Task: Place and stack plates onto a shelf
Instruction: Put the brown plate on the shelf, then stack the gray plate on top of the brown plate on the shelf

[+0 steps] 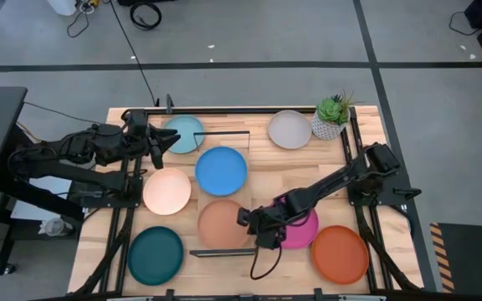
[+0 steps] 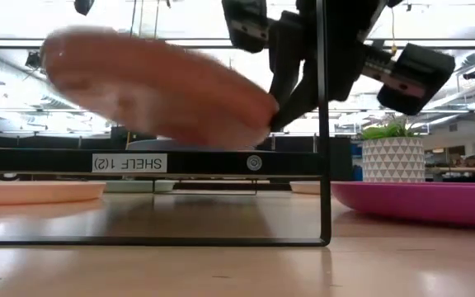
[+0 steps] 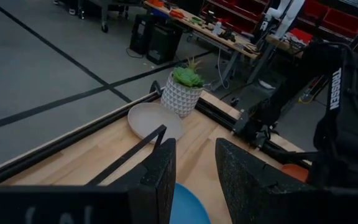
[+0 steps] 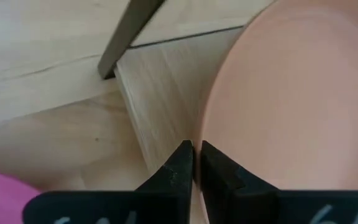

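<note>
The step in hand looks like the placing of the tan plate [image 1: 223, 222] on the shelf [image 1: 239, 167]: the right claw [image 1: 263, 226] has its fingers pinched narrow on that plate's rim, and the low view shows the plate tilted in the air above the shelf board, its gripped edge lower than its far edge. From above it hangs over the near end of the shelf, with the blue plate [image 1: 221, 170] already lying on the board farther along. The right wrist view shows the fingers [image 4: 185, 165] closed on the rim with pale shelf wood below and a black frame wire crossing beyond. The remaining plates lie on the worktop [image 1: 366, 125] (so most of the task is still ahead, by my reading): the peach plate [image 1: 166, 191] and the dark teal plate [image 1: 156, 254] left of the shelf, the magenta plate [image 1: 301, 229] and the orange plate [image 1: 340, 253] to its right, the grey-white plate [image 1: 289, 129] beside the potted plant [image 1: 333, 116], and the light blue plate [image 1: 186, 133] at the far left, where the left claw [image 1: 159, 152] waits just beside it with its fingers a little apart and empty. The next move probably calls for levelling the tan plate, lowering it flat inside the wire frame, then opening the fingers without dragging the rim.
</note>
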{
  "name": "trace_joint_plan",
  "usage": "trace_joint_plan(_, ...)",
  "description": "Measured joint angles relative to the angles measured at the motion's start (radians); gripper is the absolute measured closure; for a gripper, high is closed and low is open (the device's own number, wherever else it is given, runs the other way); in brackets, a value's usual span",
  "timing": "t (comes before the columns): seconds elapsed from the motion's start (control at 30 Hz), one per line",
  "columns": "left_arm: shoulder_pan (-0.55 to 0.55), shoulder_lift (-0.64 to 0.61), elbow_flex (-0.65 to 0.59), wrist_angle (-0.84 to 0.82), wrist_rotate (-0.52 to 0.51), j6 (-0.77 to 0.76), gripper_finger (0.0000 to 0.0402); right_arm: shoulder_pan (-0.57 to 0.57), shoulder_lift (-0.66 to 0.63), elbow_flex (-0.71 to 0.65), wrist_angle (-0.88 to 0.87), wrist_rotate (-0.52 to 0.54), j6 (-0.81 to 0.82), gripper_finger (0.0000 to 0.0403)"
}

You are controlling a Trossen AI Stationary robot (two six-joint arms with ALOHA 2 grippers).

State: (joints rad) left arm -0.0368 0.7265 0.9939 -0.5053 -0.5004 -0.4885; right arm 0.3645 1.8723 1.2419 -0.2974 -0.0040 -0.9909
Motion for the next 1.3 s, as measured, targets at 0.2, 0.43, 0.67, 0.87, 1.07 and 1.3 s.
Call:
trace_joint_plan(0.2,0.000,0.000,0.000,0.005,0.000,0.000,0.0281,0.000,0.009,0.000,0.007,-0.004,0.010,0.0350)
trace_joint_plan(0.43,0.000,0.000,0.000,0.007,0.000,0.000,0.0281,-0.005,-0.002,0.000,0.007,0.033,0.100,0.0346)
trace_joint_plan(0.67,0.000,-0.003,0.000,0.059,0.000,0.001,0.0281,-0.005,-0.075,0.000,-0.054,0.092,0.227,0.0345)
trace_joint_plan(0.87,0.000,-0.003,0.000,0.077,0.001,0.002,0.0281,-0.022,-0.173,0.000,-0.258,0.191,0.400,0.0347)
trace_joint_plan(1.07,0.000,0.000,0.000,0.076,0.000,0.003,0.0281,-0.109,-0.260,0.000,-0.476,0.238,0.686,0.0347)
trace_joint_plan(1.3,0.000,0.000,0.000,0.076,0.000,0.003,0.0281,-0.253,-0.321,-0.017,-0.596,0.196,0.761,0.0347)
